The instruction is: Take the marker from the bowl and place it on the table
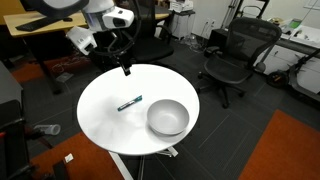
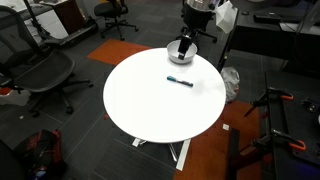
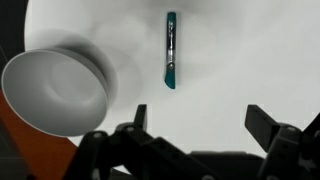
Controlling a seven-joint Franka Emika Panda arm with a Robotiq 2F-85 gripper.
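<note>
Table (image 1: 100, 120) is carrying marker (image 3: 171, 50) just beside bowl (image 3: 55, 95) (light, stiff, probably slick); pincer (image 3: 200, 120) is hanging wide open, empty; I'd be pinching mid-barrel.

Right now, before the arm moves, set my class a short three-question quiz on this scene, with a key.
1. True or false: the marker lies inside the bowl.
2. In the wrist view, the gripper is: A) open and empty, B) shut on the marker, C) shut on the bowl.
3. Fill in: the marker lies on the white ____.
Key: 1 false, it lies on the table, apart from the bowl; 2 A; 3 table.
</note>
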